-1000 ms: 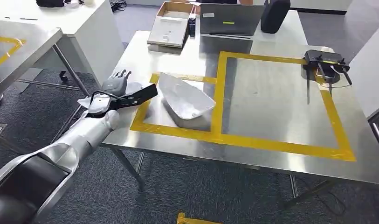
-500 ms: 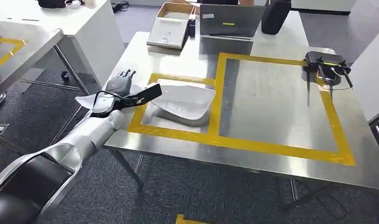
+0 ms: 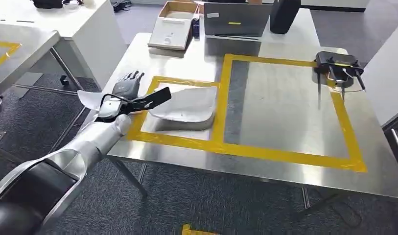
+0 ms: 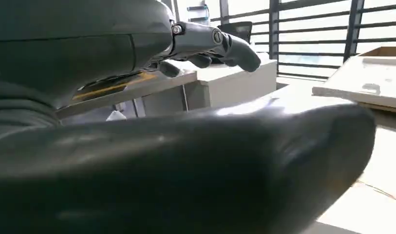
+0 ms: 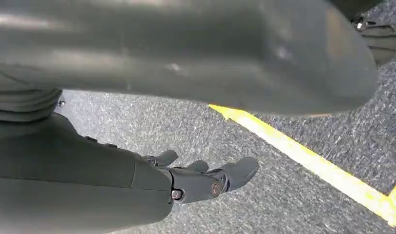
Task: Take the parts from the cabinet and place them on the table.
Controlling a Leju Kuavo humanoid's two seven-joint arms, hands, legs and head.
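A white moulded part (image 3: 184, 105) lies nearly flat on the steel table (image 3: 285, 103), inside the small yellow-taped box at its left end. My left hand (image 3: 124, 90) reaches over the table's left edge just beside the part, fingers stretched out and dark thumb pointing toward it. A white flap (image 3: 91, 98) sticks out by the wrist. In the left wrist view the fingers (image 4: 210, 41) stand straight and apart from the thumb (image 4: 186, 165), with nothing between them. My right hand (image 5: 205, 178) hangs over grey carpet, loosely spread and holding nothing.
A black device with antennas (image 3: 336, 63) sits on the far right of the large yellow-taped square. A laptop (image 3: 236, 19), a cardboard tray (image 3: 170, 32) and a black bag (image 3: 284, 14) line the far edge. A white desk (image 3: 84, 29) stands to the left.
The white part has tipped from standing tilted on its edge down to lying nearly flat. My left hand has stayed beside it; the camera view has shifted slightly.
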